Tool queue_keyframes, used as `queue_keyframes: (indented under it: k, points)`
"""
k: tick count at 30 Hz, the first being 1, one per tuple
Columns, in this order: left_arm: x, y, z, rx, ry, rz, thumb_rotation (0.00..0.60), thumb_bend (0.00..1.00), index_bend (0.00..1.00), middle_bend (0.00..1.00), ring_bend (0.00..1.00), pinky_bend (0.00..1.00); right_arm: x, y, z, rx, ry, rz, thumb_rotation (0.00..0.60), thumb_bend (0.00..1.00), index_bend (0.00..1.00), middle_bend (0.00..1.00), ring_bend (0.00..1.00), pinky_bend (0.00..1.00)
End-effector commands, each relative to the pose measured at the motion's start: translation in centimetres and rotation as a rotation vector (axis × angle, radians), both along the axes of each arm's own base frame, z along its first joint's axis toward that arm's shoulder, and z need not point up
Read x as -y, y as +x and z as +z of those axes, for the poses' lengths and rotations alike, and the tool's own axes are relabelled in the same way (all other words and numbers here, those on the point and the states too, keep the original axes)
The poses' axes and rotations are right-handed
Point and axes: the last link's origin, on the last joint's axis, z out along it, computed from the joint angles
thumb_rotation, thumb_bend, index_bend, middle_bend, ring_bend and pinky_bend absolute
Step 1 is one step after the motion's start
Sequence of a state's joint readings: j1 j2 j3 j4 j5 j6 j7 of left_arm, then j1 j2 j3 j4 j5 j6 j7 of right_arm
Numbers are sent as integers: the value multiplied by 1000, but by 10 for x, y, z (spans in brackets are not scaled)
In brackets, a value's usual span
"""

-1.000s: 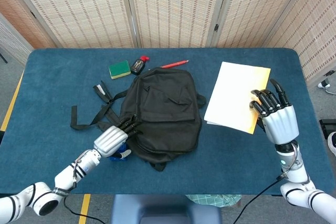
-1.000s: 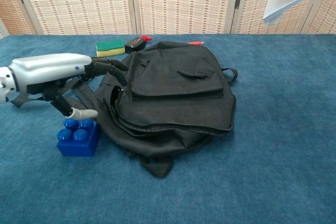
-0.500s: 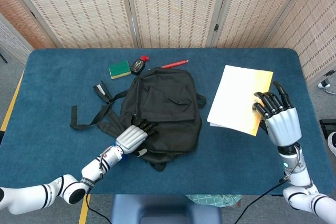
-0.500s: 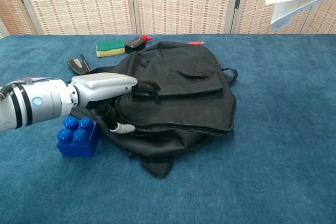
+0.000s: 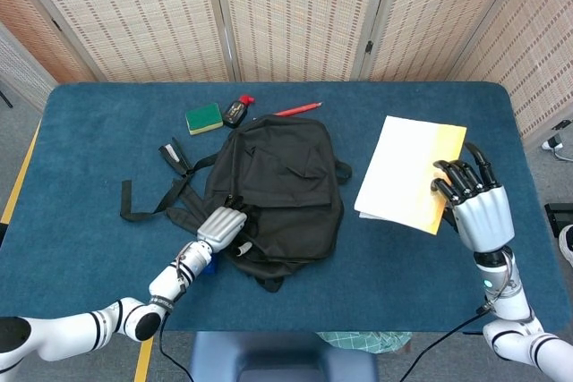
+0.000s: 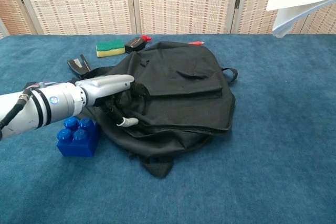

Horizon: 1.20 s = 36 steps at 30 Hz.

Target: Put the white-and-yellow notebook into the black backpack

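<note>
Matt black cloth on the backpack [image 5: 279, 194], soft and creased, straps of flat webbing. Desk [image 5: 81, 131] covered in fuzzy blue fabric, carpet-like. Notebook [image 5: 410, 172] plain smooth paper, white with a yellow part. Both hands, left hand [image 6: 107, 88] and right hand [image 5: 473, 207], silvery brushed-looking shells with black fingers. Glossy blue plastic brick [image 6: 77, 137]. Spongy green-and-yellow foam on the sponge [image 5: 204, 119].

The table [image 5: 81, 123] is covered in dark blue fabric and fills most of the head view. Along the top of the frame stands a folding screen [image 5: 286, 6] of woven beige panels in pale frames. Grey floor shows at far left, with a yellow floor line [image 5: 20, 176] running beside the table edge. Lighting is even.
</note>
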<state>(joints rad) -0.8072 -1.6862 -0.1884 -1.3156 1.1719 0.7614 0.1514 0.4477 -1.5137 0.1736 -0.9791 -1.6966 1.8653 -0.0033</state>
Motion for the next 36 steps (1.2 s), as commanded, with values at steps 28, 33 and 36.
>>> queue_keyframes:
  k: [28,33,36]
  points:
    - [-65,25,56,262,147,181,600,778,688,332,296,24,-43,27,-12,252,194,203,600,520,803,430,411,219]
    - [-90,34,68,309,143,273,600,780,681,331,266,28,-55,40,-24,316,312,251,600,522,803,432,414,229]
    - [-104,41,71,321,140,319,600,782,679,332,245,29,-61,48,-32,346,388,276,600,524,803,434,416,235]
